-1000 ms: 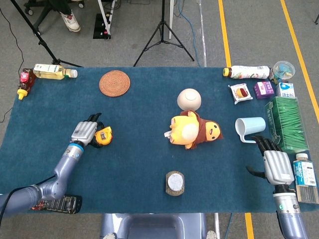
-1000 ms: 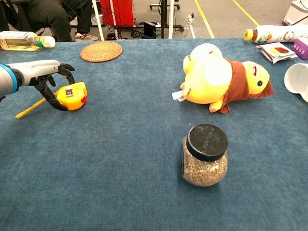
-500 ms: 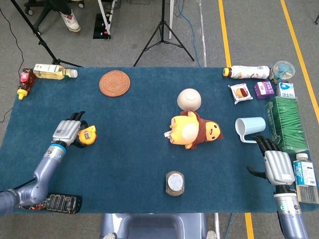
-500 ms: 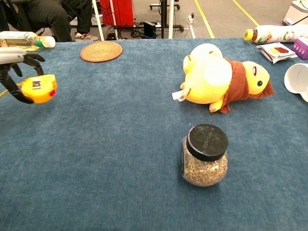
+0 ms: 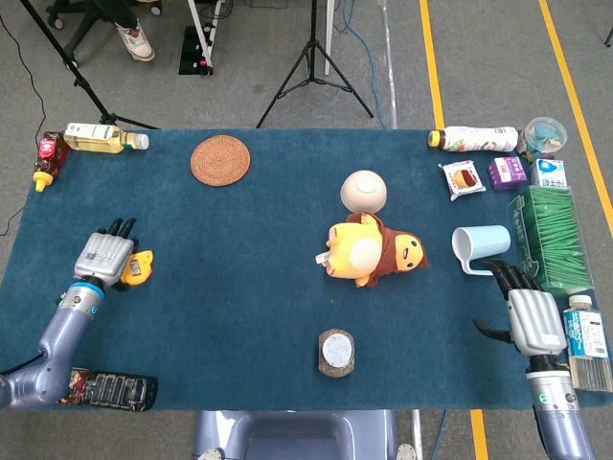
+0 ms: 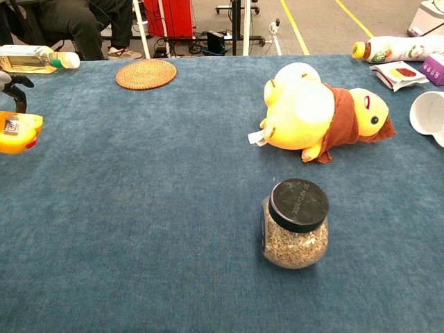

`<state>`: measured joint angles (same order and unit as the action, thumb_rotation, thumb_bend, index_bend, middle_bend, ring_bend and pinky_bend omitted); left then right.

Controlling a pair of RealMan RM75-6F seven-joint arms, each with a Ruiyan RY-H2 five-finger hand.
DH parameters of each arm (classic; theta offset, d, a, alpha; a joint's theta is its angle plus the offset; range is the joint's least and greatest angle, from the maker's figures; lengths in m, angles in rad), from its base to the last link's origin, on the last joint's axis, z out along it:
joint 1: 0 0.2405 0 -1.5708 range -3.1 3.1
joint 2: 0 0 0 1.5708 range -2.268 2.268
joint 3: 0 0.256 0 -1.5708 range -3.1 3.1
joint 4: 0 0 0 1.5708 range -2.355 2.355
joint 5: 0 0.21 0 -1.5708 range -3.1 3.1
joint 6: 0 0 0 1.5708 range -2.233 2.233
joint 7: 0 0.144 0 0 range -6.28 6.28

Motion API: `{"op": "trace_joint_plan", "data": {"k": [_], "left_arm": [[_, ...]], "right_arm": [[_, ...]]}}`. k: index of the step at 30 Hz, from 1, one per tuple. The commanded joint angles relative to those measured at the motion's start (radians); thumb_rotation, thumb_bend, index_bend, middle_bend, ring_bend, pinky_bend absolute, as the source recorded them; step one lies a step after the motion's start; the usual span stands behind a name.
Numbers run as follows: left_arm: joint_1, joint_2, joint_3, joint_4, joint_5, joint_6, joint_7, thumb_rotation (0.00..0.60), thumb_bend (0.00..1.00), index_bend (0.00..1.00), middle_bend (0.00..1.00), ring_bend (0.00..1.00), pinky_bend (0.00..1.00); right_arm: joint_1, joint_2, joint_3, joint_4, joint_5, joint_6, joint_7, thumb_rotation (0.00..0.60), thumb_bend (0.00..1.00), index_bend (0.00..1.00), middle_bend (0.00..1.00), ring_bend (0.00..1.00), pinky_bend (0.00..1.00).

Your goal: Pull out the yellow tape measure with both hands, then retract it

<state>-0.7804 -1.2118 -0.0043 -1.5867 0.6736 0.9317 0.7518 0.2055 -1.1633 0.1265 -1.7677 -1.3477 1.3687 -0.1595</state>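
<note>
- One yellow tape measure [image 5: 136, 269]
- One plush toy [image 5: 369, 249]
- One lidded jar [image 5: 336, 352]
- One woven coaster [image 5: 220, 159]
- One pale blue cup [image 5: 481, 249]
- One beige bowl [image 5: 365, 191]
- Four bottles lying or standing at the edges: [image 5: 105, 138], [image 5: 476, 139], [image 5: 588, 341]
- One green box [image 5: 547, 237]

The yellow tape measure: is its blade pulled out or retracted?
Cannot tell. The tape measure sits in the left hand; no blade shows in either view.
</note>
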Motion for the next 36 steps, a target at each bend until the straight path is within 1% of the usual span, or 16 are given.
{"op": "trace_joint_plan", "data": {"k": [1, 4, 6, 8, 11, 17, 25, 33, 35, 36], "left_arm": [[-0.046, -0.031, 0.025, 0.008, -0.059, 0.043, 0.111, 0.6, 0.25, 0.49, 0.05, 0.0, 0.21], [-0.078, -0.054, 0.041, 0.021, -0.099, 0.075, 0.216, 0.6, 0.26, 0.49, 0.05, 0.0, 0.19], [-0.094, -0.067, 0.046, 0.023, -0.125, 0.093, 0.265, 0.6, 0.27, 0.49, 0.05, 0.0, 0.19], [-0.116, -0.087, 0.052, 0.025, -0.173, 0.117, 0.337, 0.6, 0.27, 0.49, 0.05, 0.0, 0.19], [-0.144, -0.111, 0.051, 0.023, -0.235, 0.128, 0.406, 0.6, 0.28, 0.49, 0.05, 0.0, 0.19], [-0.194, -0.158, 0.059, 0.053, -0.297, 0.152, 0.52, 0.6, 0.29, 0.49, 0.05, 0.0, 0.18], [-0.244, -0.22, 0.059, 0.101, -0.38, 0.163, 0.631, 0.6, 0.29, 0.49, 0.05, 0.0, 0.18], [-0.282, -0.27, 0.055, 0.14, -0.429, 0.173, 0.705, 0.6, 0.29, 0.49, 0.04, 0.0, 0.18], [-0.294, -0.286, 0.053, 0.151, -0.44, 0.181, 0.73, 0.6, 0.29, 0.45, 0.02, 0.0, 0.18], [-0.301, -0.294, 0.049, 0.155, -0.447, 0.186, 0.74, 0.6, 0.29, 0.4, 0.01, 0.0, 0.17]], "right_arm": [[-0.002, 0.002, -0.001, 0.0, -0.002, 0.003, 0.002, 0.6, 0.2, 0.17, 0.17, 0.18, 0.22], [-0.004, 0.002, -0.001, 0.0, -0.003, 0.004, 0.004, 0.6, 0.2, 0.17, 0.17, 0.18, 0.22], [-0.005, 0.002, -0.002, 0.0, -0.002, 0.005, 0.005, 0.6, 0.2, 0.17, 0.17, 0.18, 0.22], [-0.005, 0.0, -0.002, 0.001, -0.002, 0.004, 0.007, 0.6, 0.2, 0.17, 0.17, 0.18, 0.22], [-0.004, 0.0, -0.002, 0.001, -0.001, 0.003, 0.006, 0.6, 0.2, 0.17, 0.17, 0.18, 0.22], [-0.001, 0.001, 0.0, -0.001, -0.002, 0.0, 0.003, 0.6, 0.2, 0.17, 0.17, 0.18, 0.22], [-0.003, -0.001, -0.002, 0.001, -0.003, 0.001, 0.007, 0.6, 0.2, 0.17, 0.17, 0.18, 0.22], [-0.007, 0.002, -0.003, -0.004, -0.005, 0.006, 0.01, 0.6, 0.2, 0.17, 0.17, 0.18, 0.22], [-0.008, 0.003, -0.003, -0.005, -0.007, 0.009, 0.012, 0.6, 0.2, 0.17, 0.17, 0.18, 0.22], [-0.01, 0.003, -0.004, -0.005, -0.008, 0.011, 0.013, 0.6, 0.2, 0.17, 0.17, 0.18, 0.22]]}}
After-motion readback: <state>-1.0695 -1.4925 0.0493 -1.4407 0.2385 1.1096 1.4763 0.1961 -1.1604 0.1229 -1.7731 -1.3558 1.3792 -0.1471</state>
